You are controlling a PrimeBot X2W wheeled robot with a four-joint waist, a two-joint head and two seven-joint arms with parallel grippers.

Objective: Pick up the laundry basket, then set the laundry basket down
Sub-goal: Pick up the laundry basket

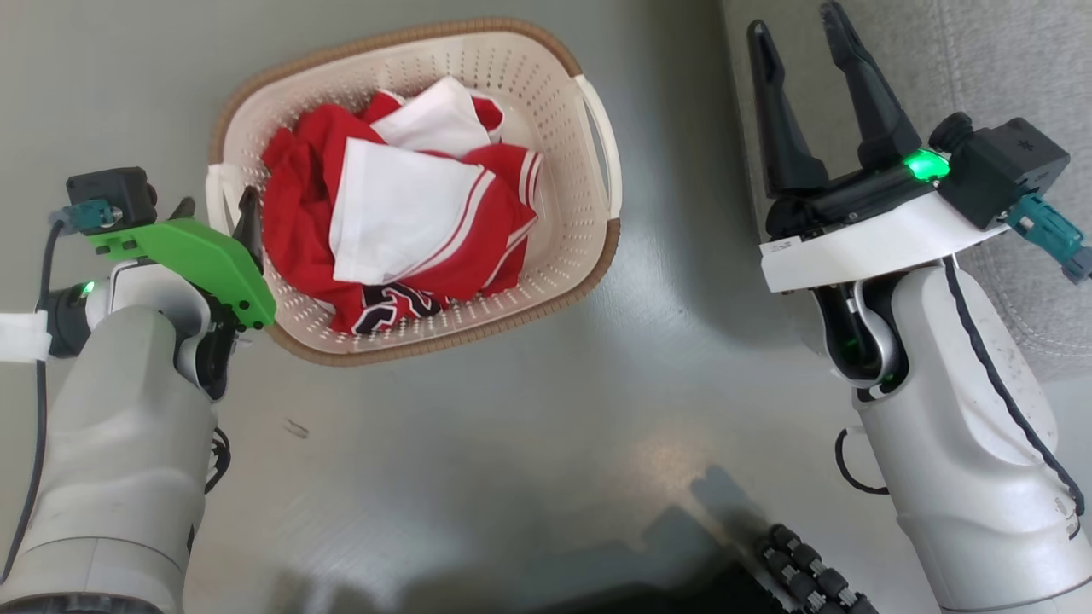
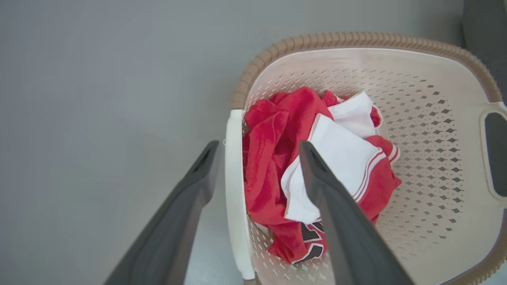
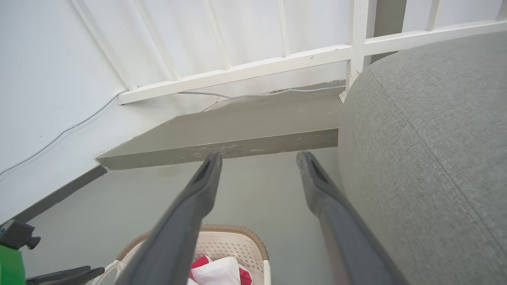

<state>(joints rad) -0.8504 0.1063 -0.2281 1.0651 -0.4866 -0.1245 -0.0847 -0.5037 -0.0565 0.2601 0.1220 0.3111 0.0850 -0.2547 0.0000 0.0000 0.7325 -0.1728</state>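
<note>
**Straddling, not yet gripping**

Your left gripper is spread across the handle of the laundry basket, one finger outside, one over the clothes. The basket sits on the grey floor. Your right gripper, also spread, hangs well apart.

Bright even light, floor glare, wide-angle bowing

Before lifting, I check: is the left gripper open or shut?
Open. The left gripper has its fingers apart, astride the handle of the laundry basket.
</note>
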